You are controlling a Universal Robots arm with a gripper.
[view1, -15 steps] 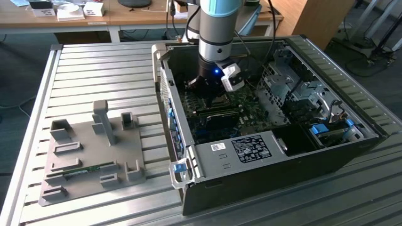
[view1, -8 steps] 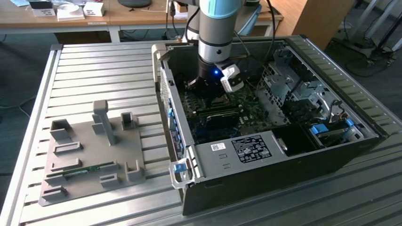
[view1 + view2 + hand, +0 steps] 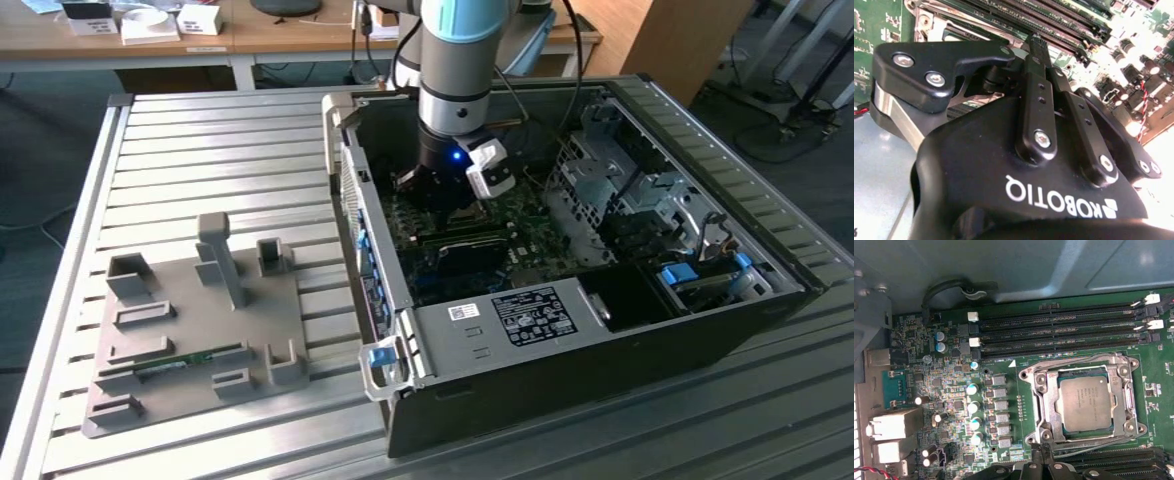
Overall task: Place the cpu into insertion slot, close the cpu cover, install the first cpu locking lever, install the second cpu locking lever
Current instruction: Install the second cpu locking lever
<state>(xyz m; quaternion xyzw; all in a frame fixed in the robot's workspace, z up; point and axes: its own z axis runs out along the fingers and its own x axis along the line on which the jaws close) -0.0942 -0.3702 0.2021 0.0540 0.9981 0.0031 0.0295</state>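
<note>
The cpu (image 3: pixel 1086 402), a silvery square chip, lies flat in the insertion slot (image 3: pixel 1081 437) on the green motherboard. The cpu cover (image 3: pixel 1046 400), a silvery frame plate, lies down around the chip. A thin wire lever (image 3: pixel 1079 359) runs along the socket edge nearest the memory slots. Another wire lever (image 3: pixel 1099 441) runs along the opposite edge. My gripper (image 3: pixel 1039 459) hangs just off a corner of the socket on that opposite side. In the second wrist view, my gripper (image 3: pixel 1038 45) has its black fingers pressed together with nothing seen between them. In the exterior view, my gripper (image 3: pixel 447 212) reaches down inside the black computer case (image 3: pixel 561 380).
Long black memory slots (image 3: pixel 1064 330) run beside the socket. Capacitors and rear ports (image 3: pixel 894 422) crowd the board next to it. Case walls, a drive cage (image 3: pixel 627 190) and a power supply (image 3: pixel 521 315) hem in the arm. A grey fixture plate (image 3: pixel 187 340) lies on the slatted table at the exterior view's left.
</note>
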